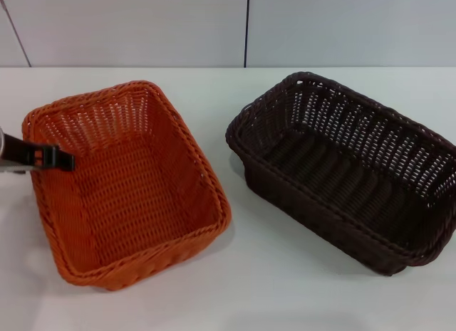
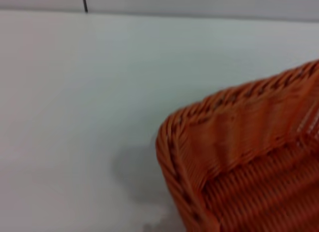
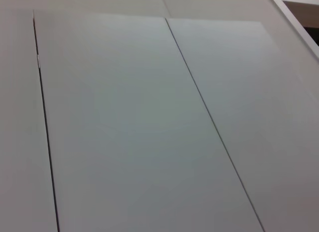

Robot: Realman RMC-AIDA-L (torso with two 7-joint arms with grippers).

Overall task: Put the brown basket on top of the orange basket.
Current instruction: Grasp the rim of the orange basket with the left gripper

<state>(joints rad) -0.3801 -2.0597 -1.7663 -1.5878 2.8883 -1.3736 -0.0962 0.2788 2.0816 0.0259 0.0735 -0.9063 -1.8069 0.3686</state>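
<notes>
The orange basket (image 1: 128, 181) stands upright on the left of the white table, open side up and empty. The brown basket (image 1: 342, 167) stands upright on the right, apart from it, also empty. My left gripper (image 1: 60, 159) reaches in from the left edge of the head view and hangs over the orange basket's left rim. The left wrist view shows one corner of the orange basket (image 2: 239, 142) close up. My right gripper is out of view; its wrist view shows only pale wall panels.
The white table (image 1: 235, 288) carries only the two baskets, with a gap of bare top between them. A pale panelled wall (image 1: 249, 25) runs along the table's far edge.
</notes>
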